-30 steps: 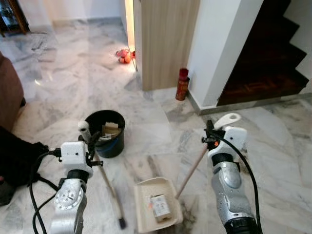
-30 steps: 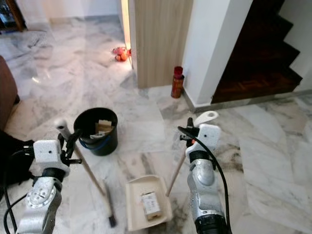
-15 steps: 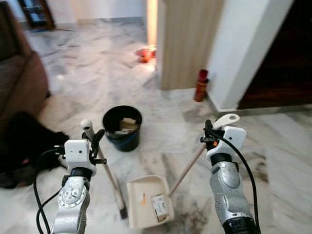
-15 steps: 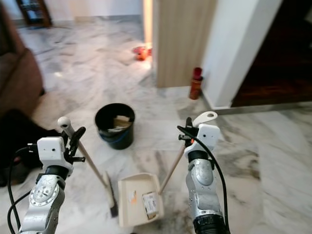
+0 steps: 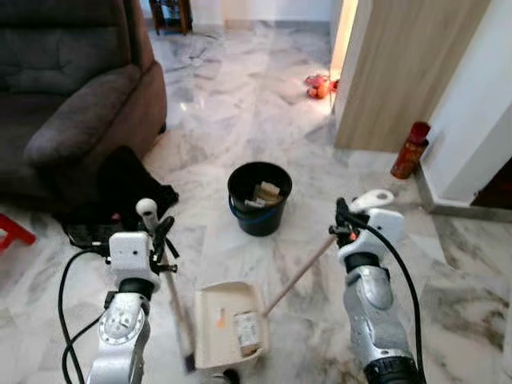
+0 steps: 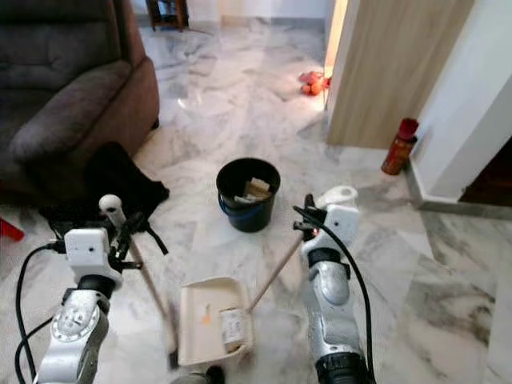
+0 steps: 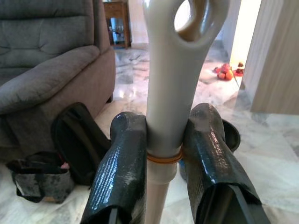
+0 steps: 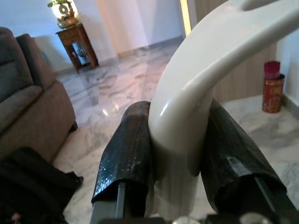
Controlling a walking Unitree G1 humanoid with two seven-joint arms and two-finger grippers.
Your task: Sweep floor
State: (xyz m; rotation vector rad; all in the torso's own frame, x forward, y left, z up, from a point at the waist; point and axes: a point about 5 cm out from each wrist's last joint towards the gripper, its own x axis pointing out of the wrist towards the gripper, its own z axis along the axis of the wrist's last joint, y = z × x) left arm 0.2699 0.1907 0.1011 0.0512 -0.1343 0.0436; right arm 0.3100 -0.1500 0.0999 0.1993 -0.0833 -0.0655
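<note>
Clamping broom (image 7: 164,93) and dustpan (image 5: 228,324) handles, fingers (image 7: 122,163) hover near scrap-filled black bucket (image 5: 258,198).

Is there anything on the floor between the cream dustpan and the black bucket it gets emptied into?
Nothing visible: bare marble floor separates the cream dustpan, held by the right gripper, from the black bucket.
</note>
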